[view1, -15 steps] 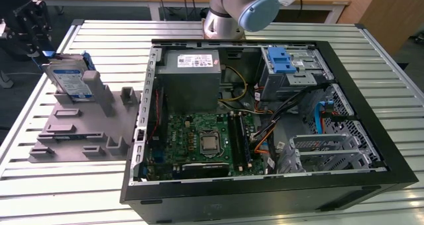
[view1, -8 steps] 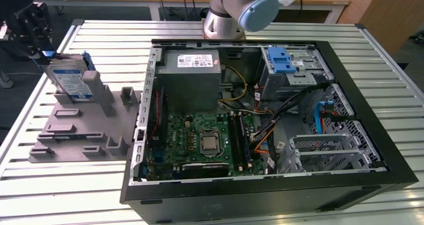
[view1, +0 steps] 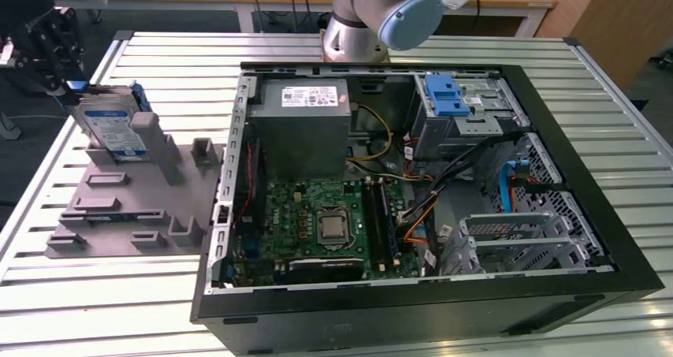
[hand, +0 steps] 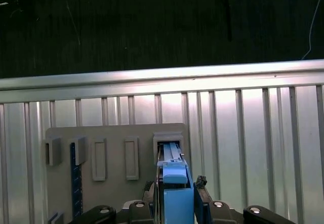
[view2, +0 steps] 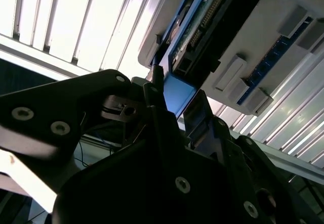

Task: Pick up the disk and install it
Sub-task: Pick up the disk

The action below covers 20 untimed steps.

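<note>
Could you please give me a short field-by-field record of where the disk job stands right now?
disk: upright in a slot of the grey holder, exterior view's left of the case
hand: closed on the disk's blue bracket
case: open, lying flat on the slatted table
progress: disk not yet lifted out

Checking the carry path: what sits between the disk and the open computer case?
In the exterior view, the grey fixture holding the disk stretches toward the computer case, with its short upright posts in between.
</note>
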Each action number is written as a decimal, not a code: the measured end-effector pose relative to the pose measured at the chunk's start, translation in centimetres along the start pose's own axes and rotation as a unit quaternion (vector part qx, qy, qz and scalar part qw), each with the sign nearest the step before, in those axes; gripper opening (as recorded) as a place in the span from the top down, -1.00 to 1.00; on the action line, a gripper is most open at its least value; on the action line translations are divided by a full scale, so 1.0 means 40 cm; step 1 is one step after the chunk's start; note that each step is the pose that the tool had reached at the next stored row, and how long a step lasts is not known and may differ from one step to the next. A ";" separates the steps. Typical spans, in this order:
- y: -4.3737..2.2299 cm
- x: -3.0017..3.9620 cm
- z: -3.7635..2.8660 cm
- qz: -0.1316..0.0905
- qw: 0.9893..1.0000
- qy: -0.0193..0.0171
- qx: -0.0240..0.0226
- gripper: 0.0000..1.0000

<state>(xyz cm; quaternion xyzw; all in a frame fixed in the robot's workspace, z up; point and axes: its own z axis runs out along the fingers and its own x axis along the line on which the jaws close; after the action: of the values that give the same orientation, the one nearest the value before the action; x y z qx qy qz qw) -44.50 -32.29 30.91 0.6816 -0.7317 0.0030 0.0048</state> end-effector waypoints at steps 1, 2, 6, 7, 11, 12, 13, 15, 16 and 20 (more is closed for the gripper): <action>0.000 0.000 0.003 0.000 1.000 0.000 0.000 0.15; 0.000 0.000 0.006 0.000 1.000 0.000 0.000 0.15; 0.001 0.000 0.016 0.000 1.000 0.000 0.000 0.15; 0.001 0.000 0.018 0.000 1.000 0.000 0.000 0.15; 0.003 0.000 0.026 0.000 1.000 0.000 0.000 0.15; 0.003 0.000 0.028 0.000 1.000 0.000 0.000 0.15; 0.004 0.000 0.030 0.000 1.000 0.001 0.000 0.15; 0.004 0.000 0.032 0.000 1.000 0.003 0.000 0.15; 0.004 0.000 0.032 0.000 1.000 0.003 0.000 0.15; 0.004 0.000 0.033 0.000 1.000 0.003 0.000 0.15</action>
<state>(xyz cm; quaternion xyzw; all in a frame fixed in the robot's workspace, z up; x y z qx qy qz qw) -44.66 -32.28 29.60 0.6815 -0.7317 0.0050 0.0067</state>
